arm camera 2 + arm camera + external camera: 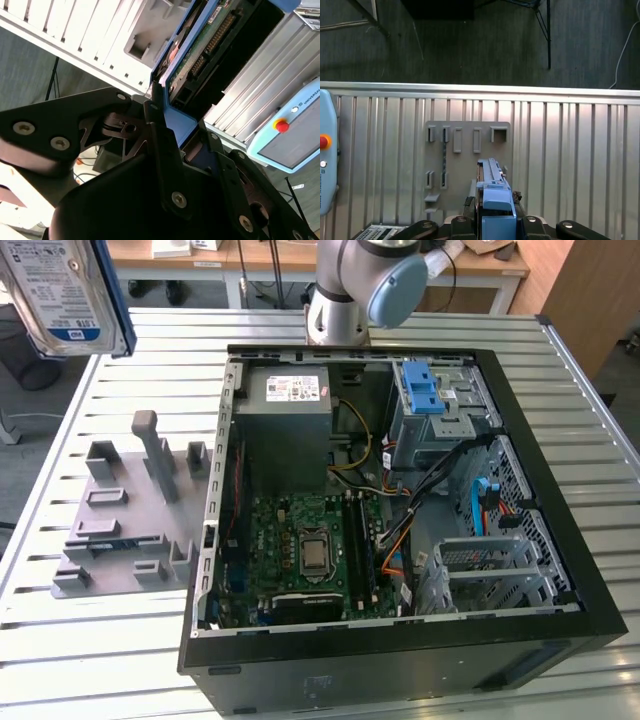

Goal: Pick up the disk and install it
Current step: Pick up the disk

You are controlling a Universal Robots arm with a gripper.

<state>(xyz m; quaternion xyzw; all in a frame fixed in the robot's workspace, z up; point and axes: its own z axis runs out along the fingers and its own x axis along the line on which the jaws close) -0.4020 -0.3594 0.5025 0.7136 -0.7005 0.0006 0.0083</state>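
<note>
Progress: the pick-up is done, the install is not. The disk hangs in the air, high at the exterior view's left. It is above the grey holder and well apart from the computer case.

Grip: the gripper is grasping the disk. In the second wrist view the black jaws are clenched on its blue side rail, one on either side. The disk's green underside and a connector row face the wrist camera. In the first wrist view the disk is seen edge-on, with the holder below it.

Disk: flat silver metal rectangle with a white-and-blue label and smooth blue plastic rails.

Worktop: ribbed pale metal slats with gaps between them.

Holder: matte grey plastic plate with upright posts and open slots, at the exterior view's left of the case.

Case: black sheet-metal box lying on its side, open upward.
- Near, at the exterior view's right: a pale perforated metal cage. I judge it a likely bay, and nothing is seated in it.
- Middle: a green main board with a square socket, and black, orange and blue cables running rightward.
- Farther: a plain grey power supply box with a white sticker.
- Just beside it on the right: a blue plastic latch on a ribbed grey frame.

Far: the arm, a smooth pale grey tube with a blue joint cap, rises beyond the case.
</note>
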